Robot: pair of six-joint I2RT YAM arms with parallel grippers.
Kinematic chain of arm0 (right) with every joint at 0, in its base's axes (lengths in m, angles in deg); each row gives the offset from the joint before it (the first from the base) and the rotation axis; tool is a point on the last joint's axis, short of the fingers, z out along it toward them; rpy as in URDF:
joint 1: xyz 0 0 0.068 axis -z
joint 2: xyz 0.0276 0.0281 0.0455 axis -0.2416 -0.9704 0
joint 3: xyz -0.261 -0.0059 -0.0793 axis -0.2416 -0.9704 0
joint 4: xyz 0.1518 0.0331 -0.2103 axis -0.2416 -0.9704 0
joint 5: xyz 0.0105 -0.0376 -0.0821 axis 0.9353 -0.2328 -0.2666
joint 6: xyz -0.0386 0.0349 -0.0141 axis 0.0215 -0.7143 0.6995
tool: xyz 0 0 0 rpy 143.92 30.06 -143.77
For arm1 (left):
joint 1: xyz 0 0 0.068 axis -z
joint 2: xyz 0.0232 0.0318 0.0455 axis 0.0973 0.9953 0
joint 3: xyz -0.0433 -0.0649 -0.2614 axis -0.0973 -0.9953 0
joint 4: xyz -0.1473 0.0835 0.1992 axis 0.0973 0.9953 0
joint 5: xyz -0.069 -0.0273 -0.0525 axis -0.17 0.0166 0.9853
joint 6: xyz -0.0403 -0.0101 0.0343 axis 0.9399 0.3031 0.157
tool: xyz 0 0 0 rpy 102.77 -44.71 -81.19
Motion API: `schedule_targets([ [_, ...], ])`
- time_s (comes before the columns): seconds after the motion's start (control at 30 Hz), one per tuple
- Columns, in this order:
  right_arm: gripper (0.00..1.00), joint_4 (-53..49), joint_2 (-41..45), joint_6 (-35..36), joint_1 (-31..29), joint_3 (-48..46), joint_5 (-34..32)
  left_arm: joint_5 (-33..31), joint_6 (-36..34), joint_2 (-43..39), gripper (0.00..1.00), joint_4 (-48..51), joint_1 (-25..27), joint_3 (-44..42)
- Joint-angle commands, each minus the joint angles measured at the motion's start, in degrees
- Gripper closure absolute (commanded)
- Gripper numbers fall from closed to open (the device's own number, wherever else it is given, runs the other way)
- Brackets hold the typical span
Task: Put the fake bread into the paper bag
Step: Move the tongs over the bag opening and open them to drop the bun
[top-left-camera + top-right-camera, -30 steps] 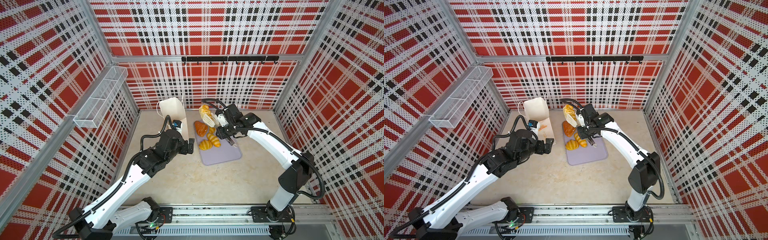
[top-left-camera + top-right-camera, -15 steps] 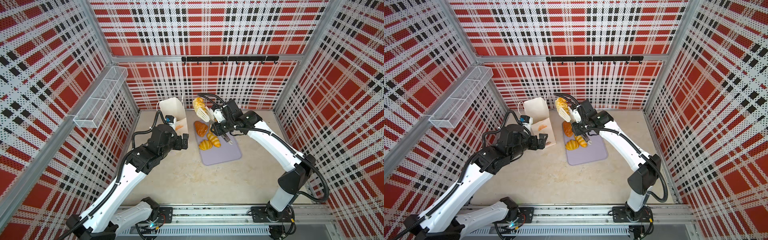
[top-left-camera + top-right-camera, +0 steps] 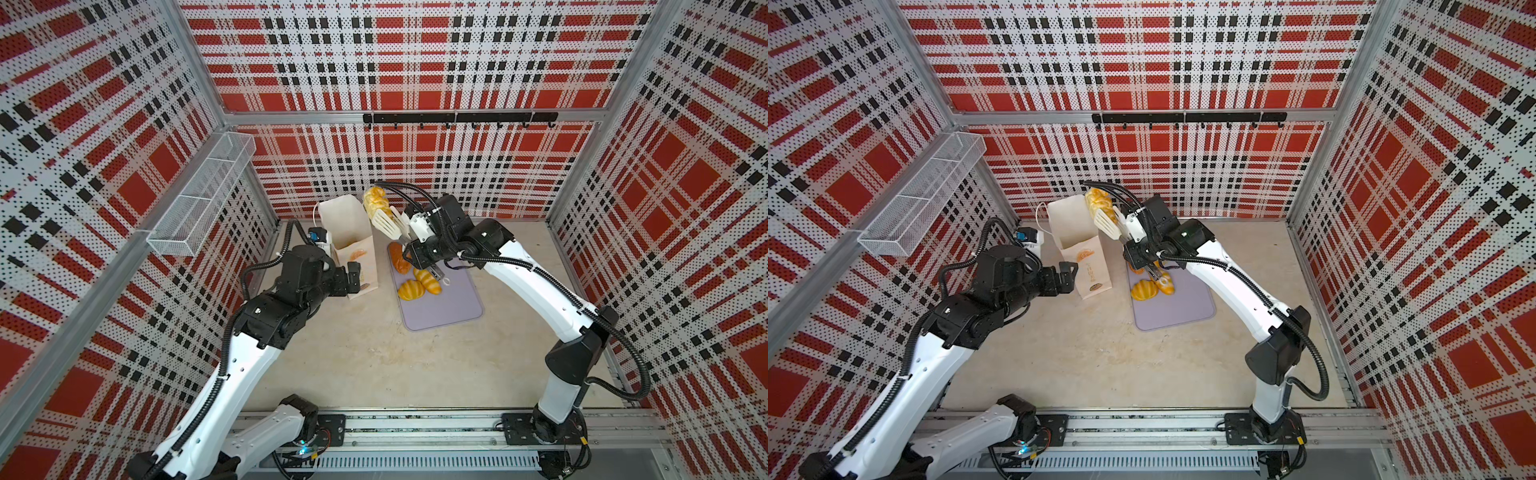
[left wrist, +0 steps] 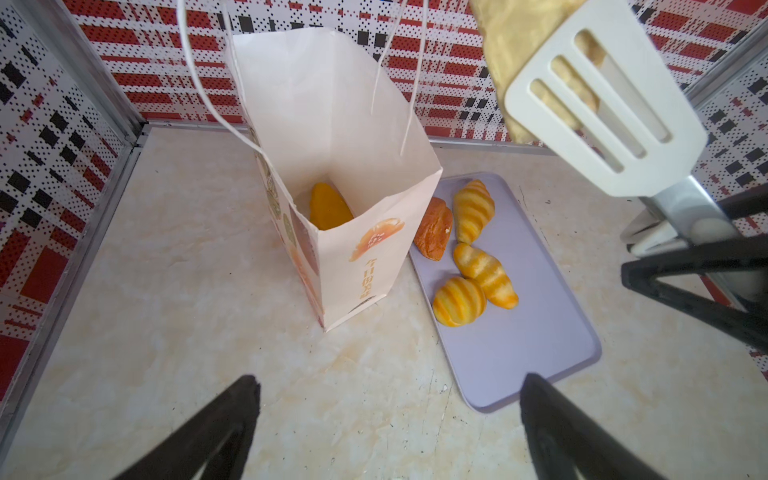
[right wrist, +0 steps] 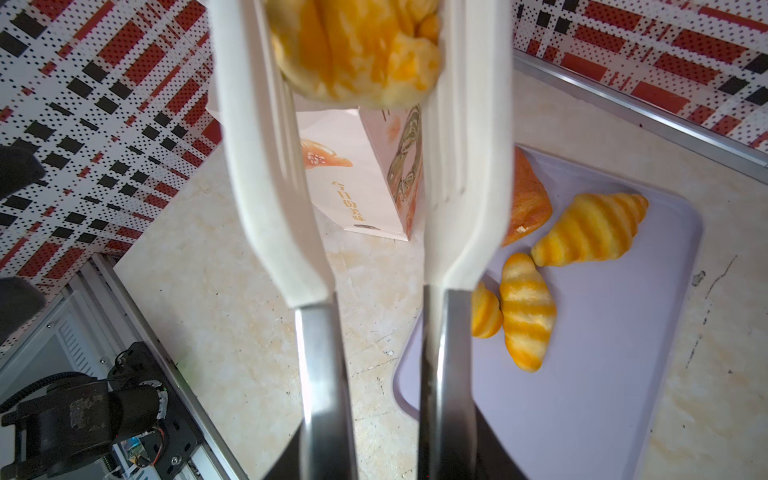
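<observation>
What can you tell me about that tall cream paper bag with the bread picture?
The tall cream-white paper bag stands upright on the beige marbled tabletop, mouth open. Two thin white cord handles rise from its rim. Its front carries an orange bread print, orange text and a dark round mark near the base. One orange-yellow fake bread piece lies at its bottom. It stands beside the flat lilac tray; nothing grips it.
</observation>
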Motion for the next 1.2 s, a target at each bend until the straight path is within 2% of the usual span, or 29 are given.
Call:
schedule_targets([
  [0.0, 0.61, 4.0, -1.2, 1.2, -1.7, 3.6, 0.3, 0.8, 0.5, -1.2, 0.01, 1.2, -1.8, 1.2],
  [0.33, 0.61, 2.7, -6.2, 2.5, -4.6, 9.7, -0.1, 4.3, 1.3, -3.2, 0.01, 1.3, -7.8, -1.5],
  [0.53, 0.61, 2.2, -8.5, 2.5, -4.7, 11.7, -0.6, 5.3, 1.7, -3.7, 0.01, 0.7, -9.4, -4.1],
  [0.8, 0.61, 0.3, -12.3, 3.8, -4.7, 15.2, -2.2, 7.0, 2.7, -2.9, 0.01, -1.1, -10.1, -6.4],
  [1.17, 0.57, -0.1, -13.3, 4.0, -4.4, 16.1, -4.6, 9.1, 3.4, -2.6, 0.01, -1.3, -10.0, -7.7],
])
